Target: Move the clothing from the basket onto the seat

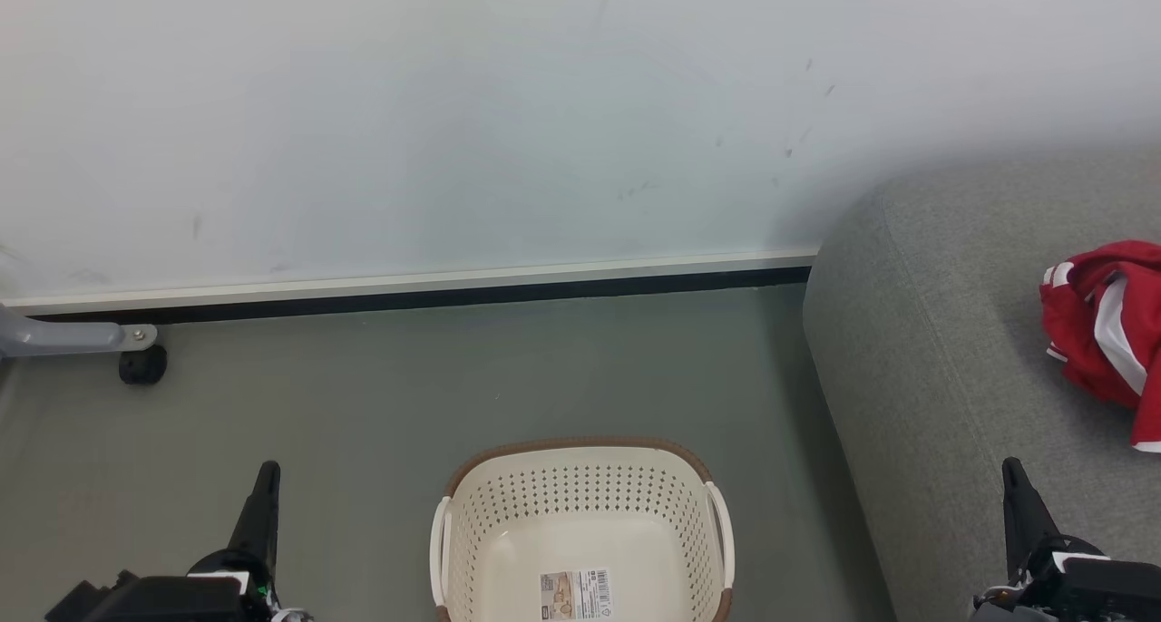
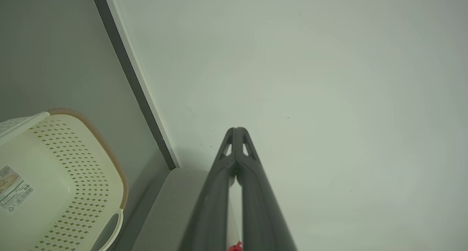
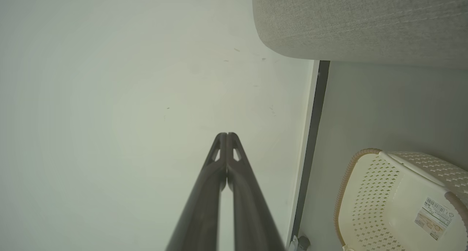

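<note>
Clothing (image 1: 1102, 332), a bright red garment with white stripes, lies crumpled on top of the grey seat (image 1: 943, 377), well in from the seat's rounded end, with part of it cut off by the picture's border. The cream basket (image 1: 580, 495) stands on the floor (image 1: 381, 404) near that end, holding nothing but its barcode label (image 1: 575, 595). The left gripper (image 1: 269, 468) hangs over the floor beside the basket, and the right gripper (image 1: 1012, 465) hangs over the seat near the garment; both have their two dark fingers pressed together on nothing. The task looks done. The likely risks are small: how near the garment lies to the seat's front edge cannot be told, so a loose fold could slip off, and a careless sweep of the right gripper could snag the fabric.
</note>
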{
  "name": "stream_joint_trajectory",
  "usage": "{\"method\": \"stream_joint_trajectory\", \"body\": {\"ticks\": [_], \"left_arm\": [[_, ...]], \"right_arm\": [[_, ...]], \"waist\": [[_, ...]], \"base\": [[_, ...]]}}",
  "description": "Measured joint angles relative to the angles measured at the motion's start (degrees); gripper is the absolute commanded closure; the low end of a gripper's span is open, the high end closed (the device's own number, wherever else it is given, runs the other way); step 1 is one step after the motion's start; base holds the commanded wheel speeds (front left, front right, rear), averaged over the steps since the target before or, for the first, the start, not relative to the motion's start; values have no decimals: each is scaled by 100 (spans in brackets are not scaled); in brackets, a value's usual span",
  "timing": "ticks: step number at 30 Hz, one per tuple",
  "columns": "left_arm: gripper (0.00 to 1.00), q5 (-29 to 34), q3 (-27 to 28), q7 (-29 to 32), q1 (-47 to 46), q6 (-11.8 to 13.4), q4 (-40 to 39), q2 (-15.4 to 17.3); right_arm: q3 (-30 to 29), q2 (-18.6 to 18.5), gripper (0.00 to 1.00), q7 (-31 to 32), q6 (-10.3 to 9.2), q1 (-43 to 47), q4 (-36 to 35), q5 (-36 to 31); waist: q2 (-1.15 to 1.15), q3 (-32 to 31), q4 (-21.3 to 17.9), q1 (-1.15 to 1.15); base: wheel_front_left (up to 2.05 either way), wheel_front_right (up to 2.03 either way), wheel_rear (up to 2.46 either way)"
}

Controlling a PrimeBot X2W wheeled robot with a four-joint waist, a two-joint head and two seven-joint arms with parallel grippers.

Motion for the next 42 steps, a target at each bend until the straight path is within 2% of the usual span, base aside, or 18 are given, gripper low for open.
{"method": "stream_joint_trajectory", "body": {"ticks": [42], "left_arm": [[100, 0, 0, 0, 0, 0, 4, -1]], "right_arm": [[0, 0, 100, 0, 7, 0, 0, 5]], "waist": [[0, 0, 0, 0]], "base": [[0, 0, 0]]}}
